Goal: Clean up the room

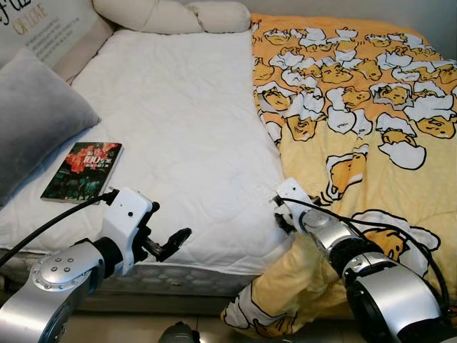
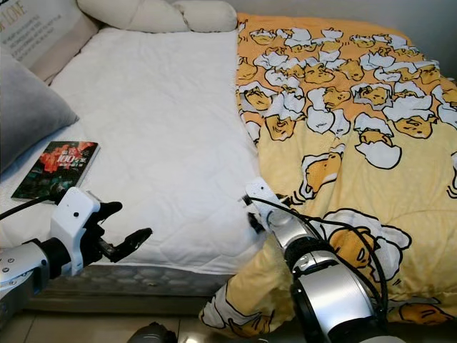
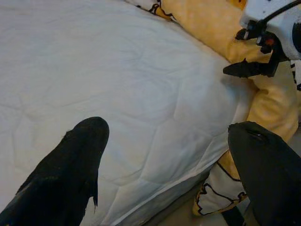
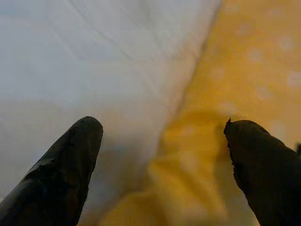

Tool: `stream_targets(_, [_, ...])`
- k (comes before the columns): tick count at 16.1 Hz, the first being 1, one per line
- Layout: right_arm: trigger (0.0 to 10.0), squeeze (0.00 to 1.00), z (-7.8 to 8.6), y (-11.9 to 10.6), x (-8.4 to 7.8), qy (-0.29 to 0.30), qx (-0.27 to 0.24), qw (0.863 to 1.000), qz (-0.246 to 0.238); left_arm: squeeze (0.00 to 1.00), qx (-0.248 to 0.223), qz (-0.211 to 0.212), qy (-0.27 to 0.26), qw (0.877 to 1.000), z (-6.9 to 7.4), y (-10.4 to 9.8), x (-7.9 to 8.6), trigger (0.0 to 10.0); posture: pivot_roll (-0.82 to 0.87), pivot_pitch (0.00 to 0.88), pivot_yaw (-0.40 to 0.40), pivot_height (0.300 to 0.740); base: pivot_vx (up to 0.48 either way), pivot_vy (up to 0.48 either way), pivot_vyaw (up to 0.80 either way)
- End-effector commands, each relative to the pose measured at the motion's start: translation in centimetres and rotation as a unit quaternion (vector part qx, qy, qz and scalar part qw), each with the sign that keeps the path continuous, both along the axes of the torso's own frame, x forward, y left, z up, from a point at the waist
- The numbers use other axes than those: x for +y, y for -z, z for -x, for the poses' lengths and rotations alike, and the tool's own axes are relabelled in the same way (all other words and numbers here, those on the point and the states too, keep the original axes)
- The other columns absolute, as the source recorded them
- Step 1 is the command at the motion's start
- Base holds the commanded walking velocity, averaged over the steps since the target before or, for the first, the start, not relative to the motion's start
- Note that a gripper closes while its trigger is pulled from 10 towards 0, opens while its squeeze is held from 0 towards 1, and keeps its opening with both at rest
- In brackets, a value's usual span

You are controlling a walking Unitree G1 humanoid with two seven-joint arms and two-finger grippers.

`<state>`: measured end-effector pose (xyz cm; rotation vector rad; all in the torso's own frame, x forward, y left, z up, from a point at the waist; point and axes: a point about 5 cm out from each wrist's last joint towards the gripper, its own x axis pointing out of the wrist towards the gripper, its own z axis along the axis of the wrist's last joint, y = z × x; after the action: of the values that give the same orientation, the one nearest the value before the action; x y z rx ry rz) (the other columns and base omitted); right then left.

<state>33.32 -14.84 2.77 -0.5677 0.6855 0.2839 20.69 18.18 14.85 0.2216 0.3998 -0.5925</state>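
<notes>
Fingers spread on both: left gripper empty over near white mattress edge, right gripper at near edge of yellow duvet, covering right half only, spreading likely left; farther left, book unmoved, beside grey pillow.

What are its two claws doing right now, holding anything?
Left gripper: open, holding nothing, above the white mattress.
Right gripper: open, holding nothing, at the edge of the yellow blanket.
</notes>
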Motion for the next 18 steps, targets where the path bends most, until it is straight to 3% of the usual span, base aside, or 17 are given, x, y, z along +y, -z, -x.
stream_targets(1, [10.0,0.0,0.4,0.4,-0.5,0.002,0.003,1.0,0.013,0.0,0.0,0.004,-0.001,1.0,0.3,-0.2,-0.2,10.0,0.26,0.076,-0.018,0.74,0.0,0.0,0.0])
stream_targets(17, [10.0,0.0,0.4,0.4,-0.5,0.002,0.003,1.0,0.013,0.0,0.0,0.004,-0.001,1.0,0.3,-0.2,-0.2,10.0,0.26,0.076,-0.018,0.74,0.0,0.0,0.0])
stream_targets(18, [10.0,0.0,0.7,0.8,-1.5,0.015,0.006,0.999,0.029,0.0,0.004,0.004,-0.001,1.0,0.4,-0.2,-0.4,10.0,0.27,0.072,-0.016,0.74,0.0,0.0,0.0])
